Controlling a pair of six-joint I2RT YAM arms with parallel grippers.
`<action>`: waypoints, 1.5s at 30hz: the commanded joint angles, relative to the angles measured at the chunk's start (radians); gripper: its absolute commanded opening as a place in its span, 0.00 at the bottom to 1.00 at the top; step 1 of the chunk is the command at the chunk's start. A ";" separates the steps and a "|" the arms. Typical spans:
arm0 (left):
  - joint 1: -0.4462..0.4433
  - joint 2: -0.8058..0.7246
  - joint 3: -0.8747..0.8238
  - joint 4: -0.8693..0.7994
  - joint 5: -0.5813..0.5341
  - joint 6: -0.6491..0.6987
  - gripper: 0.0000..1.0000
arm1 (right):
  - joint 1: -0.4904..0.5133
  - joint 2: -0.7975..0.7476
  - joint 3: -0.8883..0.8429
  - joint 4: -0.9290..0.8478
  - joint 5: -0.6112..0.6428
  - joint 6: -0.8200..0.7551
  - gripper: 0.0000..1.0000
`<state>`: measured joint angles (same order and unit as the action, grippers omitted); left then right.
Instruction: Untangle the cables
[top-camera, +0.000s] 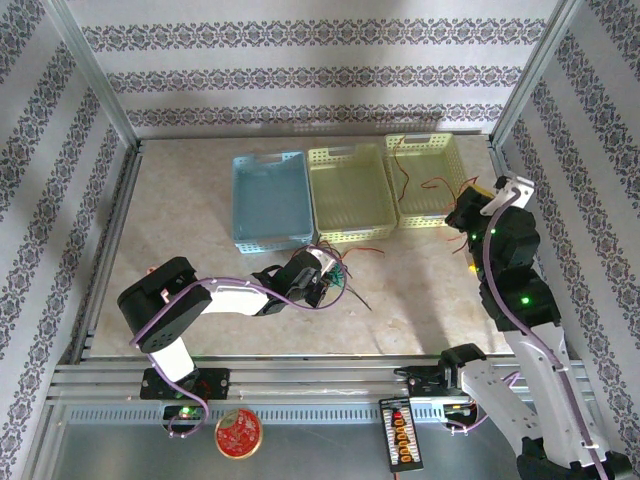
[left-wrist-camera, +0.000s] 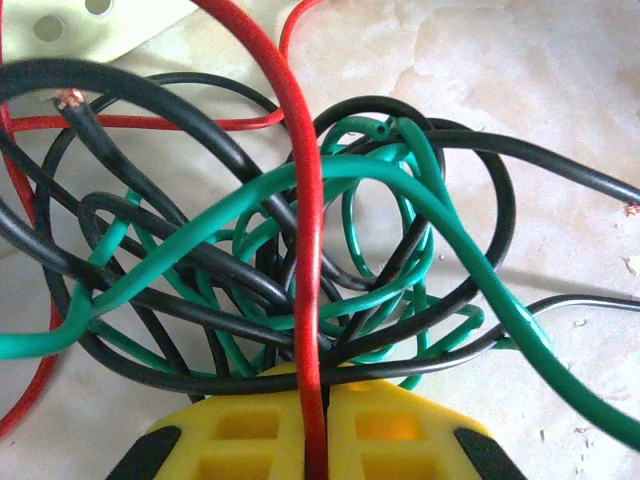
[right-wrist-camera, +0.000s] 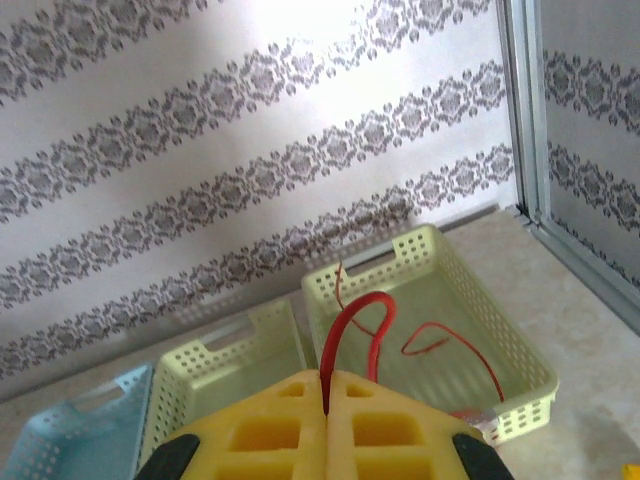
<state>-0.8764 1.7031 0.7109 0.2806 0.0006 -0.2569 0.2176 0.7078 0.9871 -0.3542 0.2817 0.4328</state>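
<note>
Left pincer (left-wrist-camera: 315, 425): yellow moulded jaws closed tight on one red strand (left-wrist-camera: 308, 300) at the near edge of the tangle (left-wrist-camera: 260, 190), which lies on the bench (top-camera: 200, 290) just in front of the middle basket's (top-camera: 348, 195) near left corner. Tangle contents: smooth, glossy, round-section insulated wires, springy rather than limp. They comprise thick black strands (left-wrist-camera: 180, 112), one showing a bare copper tip, thick and thin green strands (left-wrist-camera: 470, 257) wound in nested loops, and thin red ones. Handling note, as a judgement: the gripped red strand passes over the top of the knot, so a slow lift up and away should let the slick loops slide off. A sideways tug would likely cinch them or drag the whole light bundle along. Bench surface: pale, mottled, stone-look, matt. Right pincer (right-wrist-camera: 326, 395): same yellow jaws, closed on another red strand (right-wrist-camera: 350, 310) arching in a stiff hoop, raised above the basket to the right of the middle basket. That right-hand basket (right-wrist-camera: 525, 410) is pale yellow-green perforated plastic and holds a curly red wire (right-wrist-camera: 440, 345). Likely next step there is a release low over it. Blue basket (top-camera: 270, 200): same pattern, left of the middle basket.
</note>
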 joint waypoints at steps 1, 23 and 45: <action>-0.029 0.053 -0.027 -0.130 0.052 0.021 0.00 | -0.021 0.018 0.069 0.029 0.001 -0.047 0.00; -0.032 0.064 -0.011 -0.135 0.072 0.037 0.00 | -0.093 0.431 0.530 -0.213 0.143 -0.291 0.00; -0.040 0.078 0.015 -0.159 0.060 0.036 0.00 | -0.064 0.587 0.515 -0.080 0.228 -0.415 0.00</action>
<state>-0.8837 1.7252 0.7399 0.2714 0.0185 -0.2348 0.1486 1.2819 1.5002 -0.4854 0.5343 0.0154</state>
